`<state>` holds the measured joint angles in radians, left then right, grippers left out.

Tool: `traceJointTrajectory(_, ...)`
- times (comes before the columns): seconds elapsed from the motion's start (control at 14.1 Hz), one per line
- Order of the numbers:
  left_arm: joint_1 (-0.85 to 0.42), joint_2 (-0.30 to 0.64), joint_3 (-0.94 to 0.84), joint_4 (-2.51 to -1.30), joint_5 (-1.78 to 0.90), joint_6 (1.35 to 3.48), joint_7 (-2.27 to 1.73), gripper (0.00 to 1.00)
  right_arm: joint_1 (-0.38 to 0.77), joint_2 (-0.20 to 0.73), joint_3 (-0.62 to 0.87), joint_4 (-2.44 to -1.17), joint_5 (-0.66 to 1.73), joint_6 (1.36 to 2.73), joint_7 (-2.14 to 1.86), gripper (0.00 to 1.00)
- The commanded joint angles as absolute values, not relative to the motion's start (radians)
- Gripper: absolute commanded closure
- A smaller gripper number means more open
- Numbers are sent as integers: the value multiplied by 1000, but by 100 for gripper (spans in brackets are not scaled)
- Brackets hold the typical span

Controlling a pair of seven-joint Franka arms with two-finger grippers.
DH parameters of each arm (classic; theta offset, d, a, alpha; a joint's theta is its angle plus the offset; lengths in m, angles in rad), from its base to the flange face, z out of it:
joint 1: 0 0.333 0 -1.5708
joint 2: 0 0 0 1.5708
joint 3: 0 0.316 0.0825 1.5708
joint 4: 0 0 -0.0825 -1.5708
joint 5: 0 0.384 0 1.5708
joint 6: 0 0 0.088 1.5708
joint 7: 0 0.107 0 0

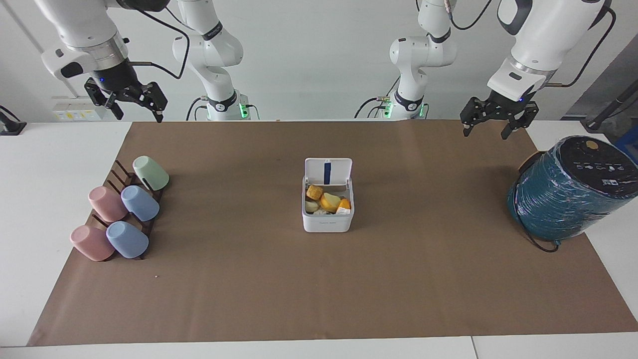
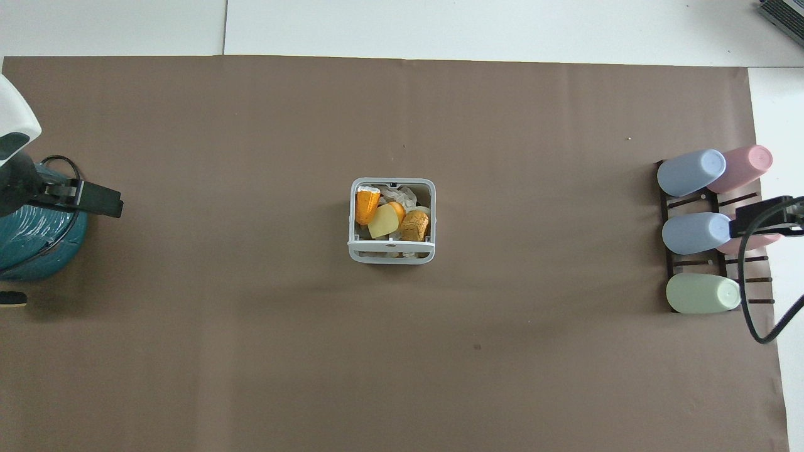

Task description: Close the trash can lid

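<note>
From across the table, the trash can [image 1: 327, 212] sits in the middle of the brown paper mat [image 1: 249, 299], its lid [image 1: 328, 171] standing upright on the edge nearer the robots, blue strip showing on the underside. Inside lie yellow and orange food scraps [image 1: 328, 200]. The left gripper [image 1: 495, 128] hangs in the air with its fingers spread wide, holding nothing, over the mat's edge close to the teal-wrapped cylinder [image 1: 568, 192] at the left arm's end of the table. The right gripper [image 1: 135, 110] hangs likewise, fingers apart and empty, over the mat's edge above a rack of cups [image 1: 122, 212] at the right arm's end.

From above, the trash can [image 2: 391, 221] shows its open mouth, the lid [image 2: 392, 253] seen edge-on as a thin band on the side nearer the robots. The left gripper [image 2: 94, 196] pokes in beside the cylinder [image 2: 38, 238]; the right gripper [image 2: 763, 216] overlaps the cup rack [image 2: 710, 232], though how its fingers stand here is hard to make out.
</note>
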<state>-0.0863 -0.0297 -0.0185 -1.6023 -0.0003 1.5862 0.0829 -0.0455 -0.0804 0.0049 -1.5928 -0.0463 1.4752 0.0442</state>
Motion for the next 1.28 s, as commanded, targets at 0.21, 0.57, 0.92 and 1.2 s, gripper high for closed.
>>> traceJointTrajectory(0.21, -83, -57, -26, -1632, 8, 1597, 89, 0, -51, -104, 8, -1623, -43, 1500, 23, 0)
traceJointTrajectory(0.57, -89, -57, -26, -1632, 8, 1592, 87, 0, -51, -104, 8, -1623, -44, 1500, 23, 0)
traceJointTrajectory(0.92, -86, -57, -26, -1634, 8, 1598, 86, 0, -51, -104, 8, -1623, -43, 1500, 23, 0)
traceJointTrajectory(1.2, -94, -57, -28, -1634, 8, 1603, 84, 0, -51, -104, 8, -1623, -44, 1500, 23, 0)
